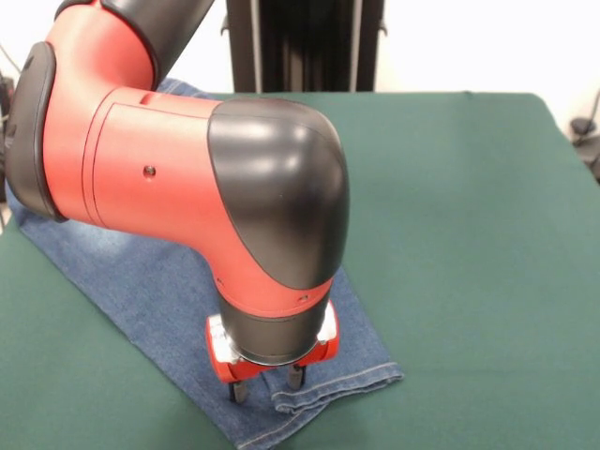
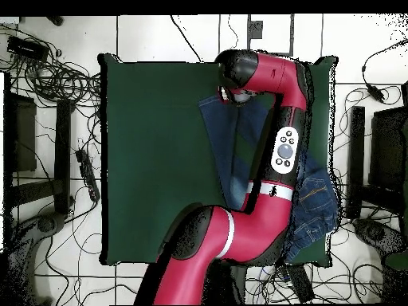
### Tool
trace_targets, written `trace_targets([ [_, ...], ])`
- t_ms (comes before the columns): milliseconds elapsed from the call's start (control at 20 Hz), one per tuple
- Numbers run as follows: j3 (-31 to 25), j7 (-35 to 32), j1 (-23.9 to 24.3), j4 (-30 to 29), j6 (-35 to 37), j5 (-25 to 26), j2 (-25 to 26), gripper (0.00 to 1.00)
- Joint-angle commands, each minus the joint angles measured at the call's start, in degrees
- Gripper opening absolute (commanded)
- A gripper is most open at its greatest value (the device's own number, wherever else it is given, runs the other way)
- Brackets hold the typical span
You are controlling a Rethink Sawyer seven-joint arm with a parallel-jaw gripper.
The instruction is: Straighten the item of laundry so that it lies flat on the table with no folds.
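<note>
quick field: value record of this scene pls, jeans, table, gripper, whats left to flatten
item: blue denim jeans, spread diagonally on the table
table: dark green cloth, far larger than the jeans
gripper: gripper pointing down over the leg-hem end, jaws apart, one each side of a raised fold
fold: hem edge bunched and doubled over near the jaws
waist end: lies at the table's edge by the robot's base, seen in the overhead view
status: not yet flat

The jeans (image 1: 169,300) are blue denim with a paler faded patch and light stitching along the hem. The counter (image 1: 469,234) is plain dark green. The arm (image 1: 159,169) is red with black joints; the gripper (image 1: 268,384) has a red collar and dark fingers (image 1: 238,390).
</note>
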State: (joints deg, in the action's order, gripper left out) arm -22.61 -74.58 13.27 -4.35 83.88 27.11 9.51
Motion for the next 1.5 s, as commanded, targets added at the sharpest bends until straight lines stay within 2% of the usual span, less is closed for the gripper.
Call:
trace_targets([
  [50,-6.2,-0.2,-2.6,-7.6,-6.6,2.7,2.7,1.0],
  [1050,-6.1,-0.6,-2.8,-9.4,-5.4,-0.1,1.8,1.0],
  [1500,-3.7,-2.3,-3.8,-10.0,-6.0,-0.3,0.6,1.0],
])
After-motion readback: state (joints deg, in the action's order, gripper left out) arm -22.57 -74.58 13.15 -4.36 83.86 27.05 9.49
